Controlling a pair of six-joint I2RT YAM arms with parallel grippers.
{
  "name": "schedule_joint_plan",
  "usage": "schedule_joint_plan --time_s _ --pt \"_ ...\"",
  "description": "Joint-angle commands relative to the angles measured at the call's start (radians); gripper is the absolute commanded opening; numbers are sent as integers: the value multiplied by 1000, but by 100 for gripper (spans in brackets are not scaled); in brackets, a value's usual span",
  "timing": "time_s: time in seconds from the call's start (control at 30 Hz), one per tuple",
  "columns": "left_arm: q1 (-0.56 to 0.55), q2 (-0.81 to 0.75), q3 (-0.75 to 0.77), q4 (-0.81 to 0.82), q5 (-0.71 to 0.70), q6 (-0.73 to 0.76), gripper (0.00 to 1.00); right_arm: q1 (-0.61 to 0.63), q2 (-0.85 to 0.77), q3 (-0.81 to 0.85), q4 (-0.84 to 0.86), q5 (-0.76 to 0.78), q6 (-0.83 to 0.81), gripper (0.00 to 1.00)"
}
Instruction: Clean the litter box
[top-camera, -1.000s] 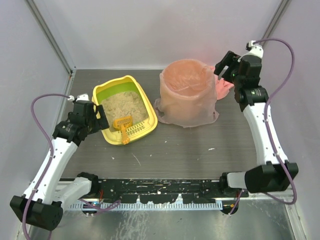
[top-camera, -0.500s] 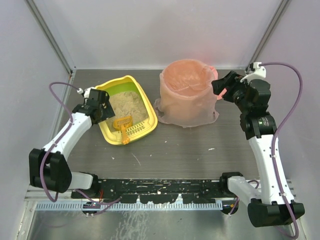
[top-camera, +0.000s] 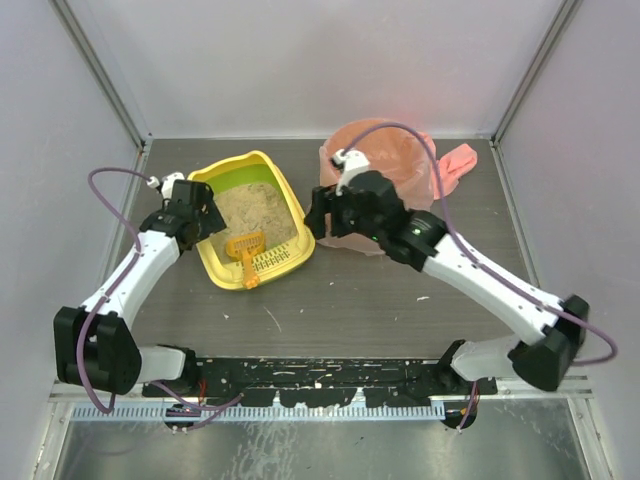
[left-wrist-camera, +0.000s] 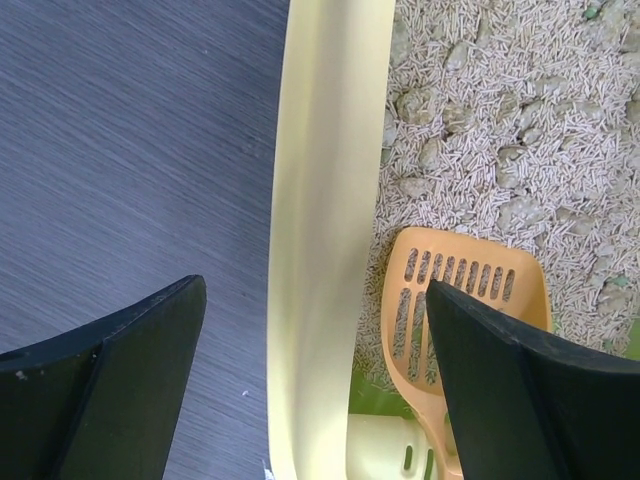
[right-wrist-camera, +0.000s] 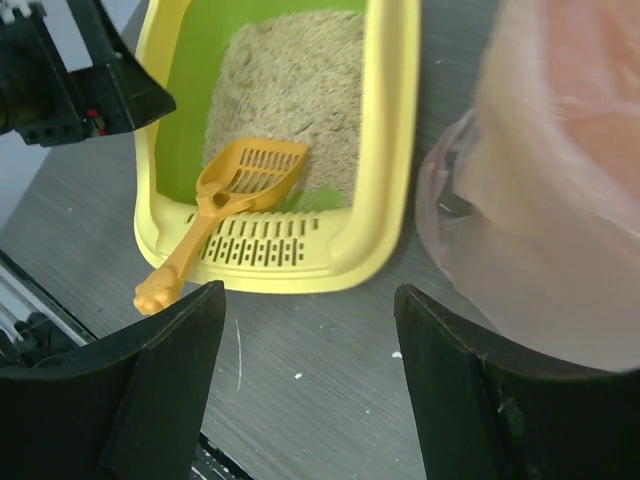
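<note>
The litter box (top-camera: 252, 158) is a yellow tray with a green inner wall and beige litter (left-wrist-camera: 500, 130), standing left of centre. An orange slotted scoop (top-camera: 245, 250) lies in it, head on the litter and handle over the slotted ledge (right-wrist-camera: 265, 245). My left gripper (top-camera: 203, 218) is open at the box's left side, and in the left wrist view its jaws (left-wrist-camera: 315, 335) straddle the yellow rim (left-wrist-camera: 325, 250) without touching it. My right gripper (top-camera: 318, 214) is open and empty, hovering just right of the box; the right wrist view shows bare table between its jaws (right-wrist-camera: 310, 335).
A round bin lined with a pink bag (top-camera: 385, 150) stands right of the box, partly behind my right arm. Loose bag plastic (top-camera: 460, 160) trails at the back right. Small white crumbs (top-camera: 423, 298) lie on the dark table. Walls close in the back and both sides.
My right arm has swung from the far right of the bin across its front to the litter box's right side. My left gripper has edged onto the box's left rim.
</note>
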Motion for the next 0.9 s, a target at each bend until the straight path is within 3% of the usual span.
schedule_joint_plan --time_s 0.0,0.2,0.4,0.87 --pt "7 -23 -34 72 34 5 90 61 167 137 63 32 -69 72" --pt "7 -23 -47 86 56 29 80 63 452 310 35 62 -102 65" --pt "7 -16 -54 95 76 46 71 63 643 432 11 190 -124 60" --pt "6 23 -54 105 120 74 54 63 826 519 -2 323 -161 45"
